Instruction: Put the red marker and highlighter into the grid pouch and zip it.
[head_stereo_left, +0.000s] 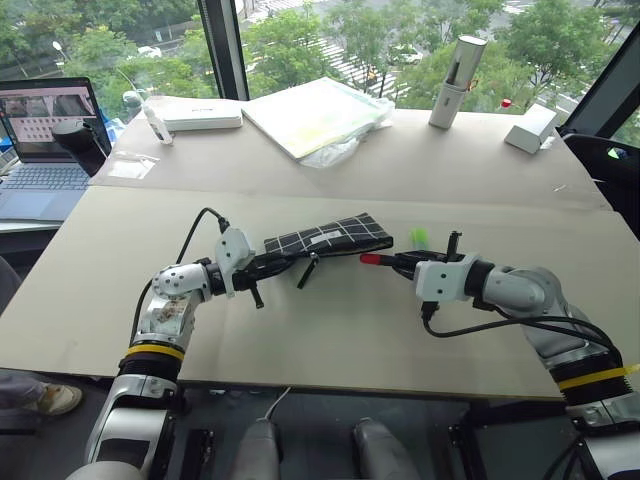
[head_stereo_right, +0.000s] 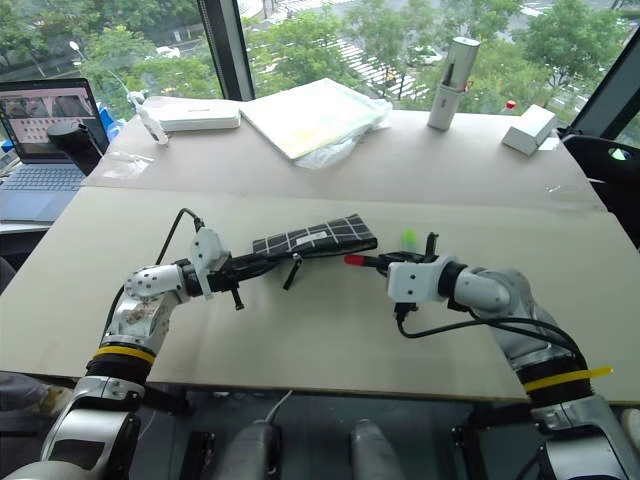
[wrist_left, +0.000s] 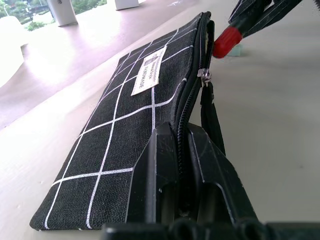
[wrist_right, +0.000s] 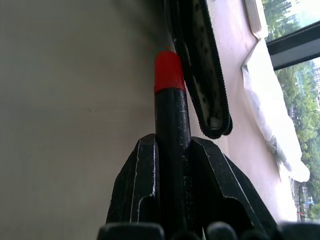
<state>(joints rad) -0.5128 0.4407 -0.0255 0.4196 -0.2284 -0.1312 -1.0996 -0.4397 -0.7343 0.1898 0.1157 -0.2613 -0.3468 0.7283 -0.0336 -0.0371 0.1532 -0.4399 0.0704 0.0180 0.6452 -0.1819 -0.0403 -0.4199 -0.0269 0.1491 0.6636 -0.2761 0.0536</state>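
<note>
The grid pouch (head_stereo_left: 325, 238) is a flat rectangle of black woven fabric crossed by thin white lines, with a small white label sewn on its face; it sits tilted on the matte tan table (head_stereo_left: 330, 330), its right end farther away than its left. The left gripper (head_stereo_left: 262, 266) has its two hard black fingers pinched tight on the pouch's near-left end, right along the toothed zipper edge. In the left wrist view the zipper slider (wrist_left: 203, 75) sits toward the far end, a flat black pull strap (wrist_left: 212, 117) hanging from it.

The right gripper (head_stereo_left: 398, 262) clamps the red marker (head_stereo_left: 372, 258), a slim smooth cylinder with a black barrel and a glossy red cap. The cap points left and lies just beside the pouch's right end, where the mouth gapes slightly in the right wrist view.

The highlighter (head_stereo_left: 419, 238), a stubby light-green pen, lies on the table just behind the right gripper, near the pouch's right end
</note>
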